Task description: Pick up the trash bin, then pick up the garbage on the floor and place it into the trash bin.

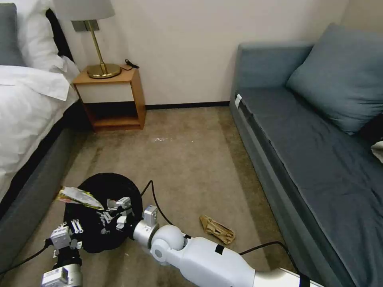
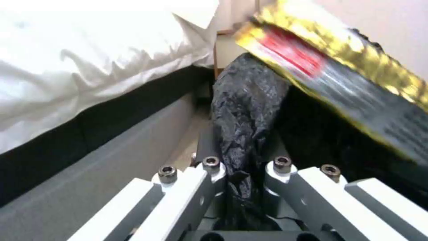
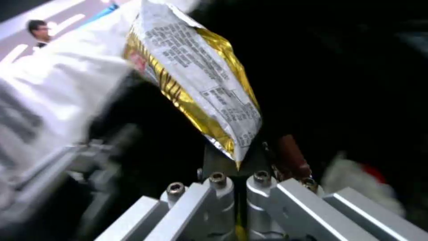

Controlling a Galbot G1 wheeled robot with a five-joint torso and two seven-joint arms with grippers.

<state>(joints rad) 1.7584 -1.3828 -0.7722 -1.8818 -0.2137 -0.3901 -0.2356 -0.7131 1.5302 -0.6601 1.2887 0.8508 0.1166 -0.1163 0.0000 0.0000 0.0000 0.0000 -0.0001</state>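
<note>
Pinching the gold-and-black wrapper, the right gripper hung over the trash bin at lower left. The left gripper clamped the bin's bag.

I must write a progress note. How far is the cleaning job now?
Done: the left gripper holds the trash bin by its bag rim, fingers shut on it. In hand: the right gripper holds the gold-and-black wrapper over the bin's mouth. Left: the tan paper wad lies on the carpet.

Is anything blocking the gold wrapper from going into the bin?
Nothing visible. The right gripper holds the gold-and-black wrapper over the open trash bin, whose bag the left gripper pinches.
</note>
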